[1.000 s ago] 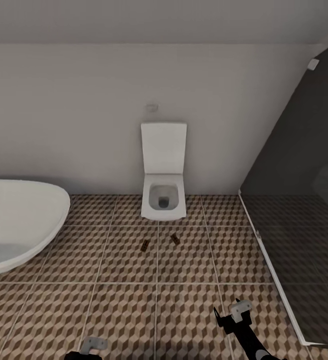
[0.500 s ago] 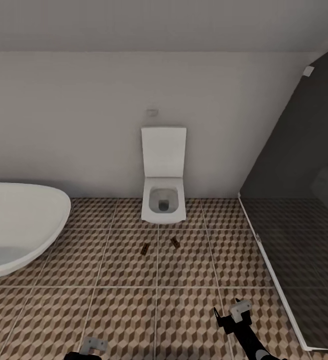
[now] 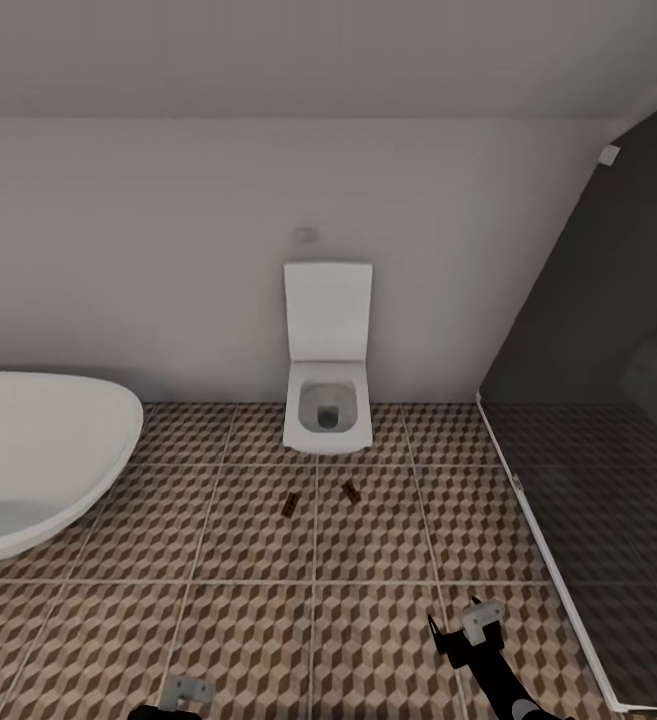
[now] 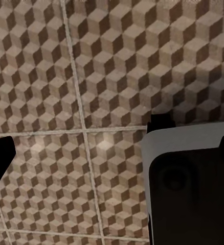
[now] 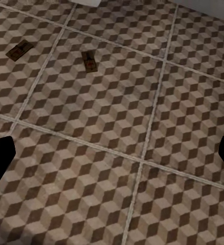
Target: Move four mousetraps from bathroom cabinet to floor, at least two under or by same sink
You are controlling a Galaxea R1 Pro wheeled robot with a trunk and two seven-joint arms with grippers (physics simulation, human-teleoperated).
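Two mousetraps lie flat on the bathroom floor [image 3: 228,620] in front of a white toilet: one [image 3: 289,505] left of a grout line, the other [image 3: 349,490] right of it. The right wrist view shows them too, one [image 5: 19,50] and the other [image 5: 89,62], well ahead of my right gripper [image 5: 112,155]. My right gripper [image 3: 465,625] hangs open and empty above the tiles at the lower right. My left gripper [image 3: 186,690] peeks in at the lower edge; its wrist view shows the left gripper [image 4: 114,153] open over bare tiles. The cabinet and the sink are out of view.
A white toilet [image 3: 328,400] hangs on the far wall. A rounded white bathtub [image 3: 38,450] fills the left side. A dark glass shower screen [image 3: 588,420] closes off the right. Part of my own white and black body [image 4: 188,184] shows in the left wrist view.
The whole head view has shifted: toilet, tub and mousetraps sit a little lower and look slightly smaller, so the camera moved. Both grippers hold the same pose.
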